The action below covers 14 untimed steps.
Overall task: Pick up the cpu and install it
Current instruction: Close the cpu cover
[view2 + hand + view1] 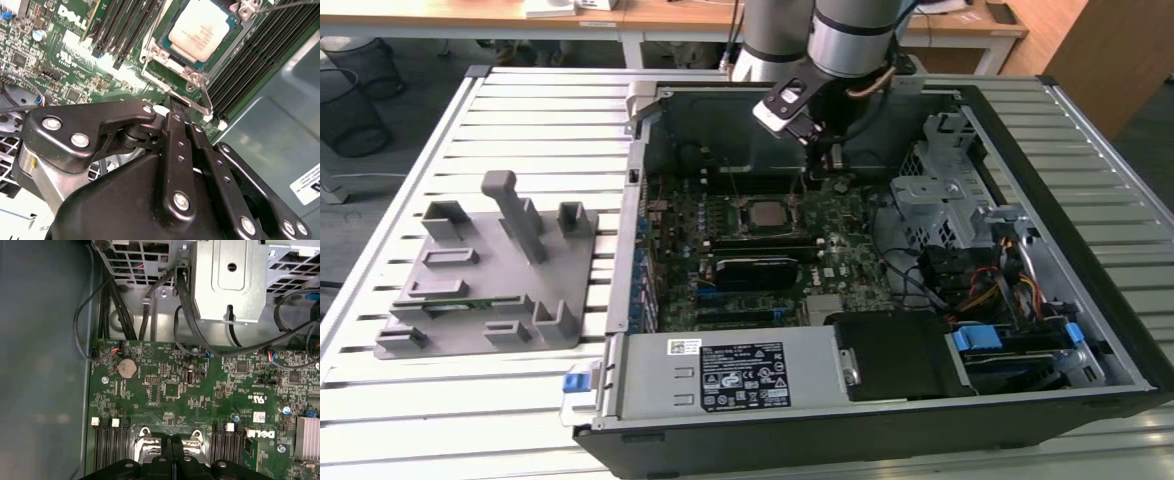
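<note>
White lettering (72, 16) marks the green motherboard (85, 65) beside the fingers (175, 120). Faint print covers the shiny silver square cpu (200, 32) just beyond them. Well apart, a black printed label (744, 375) sits on the grey metal box (654, 385).

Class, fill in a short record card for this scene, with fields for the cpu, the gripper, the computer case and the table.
cpu: lies flat in its socket on the green board, silver top up
gripper: shut, tips close to the socket's metal frame
computer case: open, on its side on the table
table: slatted metal, with a grey holder towards the exterior view's left of the case
</note>
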{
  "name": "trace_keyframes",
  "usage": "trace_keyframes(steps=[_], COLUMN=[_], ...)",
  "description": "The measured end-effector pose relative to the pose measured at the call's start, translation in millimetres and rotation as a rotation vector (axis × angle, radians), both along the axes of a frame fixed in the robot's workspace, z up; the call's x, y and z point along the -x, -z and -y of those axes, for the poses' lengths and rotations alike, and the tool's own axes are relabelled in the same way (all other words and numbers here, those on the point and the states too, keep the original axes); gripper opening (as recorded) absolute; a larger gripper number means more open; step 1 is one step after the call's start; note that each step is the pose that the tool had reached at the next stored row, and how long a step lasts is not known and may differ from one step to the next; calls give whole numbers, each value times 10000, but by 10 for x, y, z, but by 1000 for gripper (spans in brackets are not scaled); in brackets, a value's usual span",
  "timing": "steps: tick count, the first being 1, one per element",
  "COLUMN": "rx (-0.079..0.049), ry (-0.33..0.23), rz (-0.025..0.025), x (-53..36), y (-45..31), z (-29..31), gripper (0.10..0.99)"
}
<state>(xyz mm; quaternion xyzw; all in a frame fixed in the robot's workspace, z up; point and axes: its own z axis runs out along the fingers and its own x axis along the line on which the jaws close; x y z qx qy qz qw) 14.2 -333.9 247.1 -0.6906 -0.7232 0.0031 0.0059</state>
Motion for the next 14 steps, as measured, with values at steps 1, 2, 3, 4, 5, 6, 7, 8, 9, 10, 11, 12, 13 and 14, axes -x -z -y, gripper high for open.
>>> trace_keyframes(steps=[1,2,3,4,5,6,7,8,9,10,11,12,13,14], rx=[0,0,1,0,0,0,0,0,0,0,1,1,1,2], ry=[0,-1,0,0,-1,-1,-1,-1,0,-1,-1,0,0,-1], rz=[0,0,0,0,0,0,0,0,0,0,0,0,0,-1], x=[11,23,36,49,61,73,82,90,96,103,110,116,123,134], y=[0,0,0,0,0,1,0,0,1,1,1,1,2,3], z=[0,0,0,0,0,0,0,0,-1,-1,-1,-1,-1,-2], gripper=[106,106,106,106,106,106,106,106,106,106,106,106,106,106])
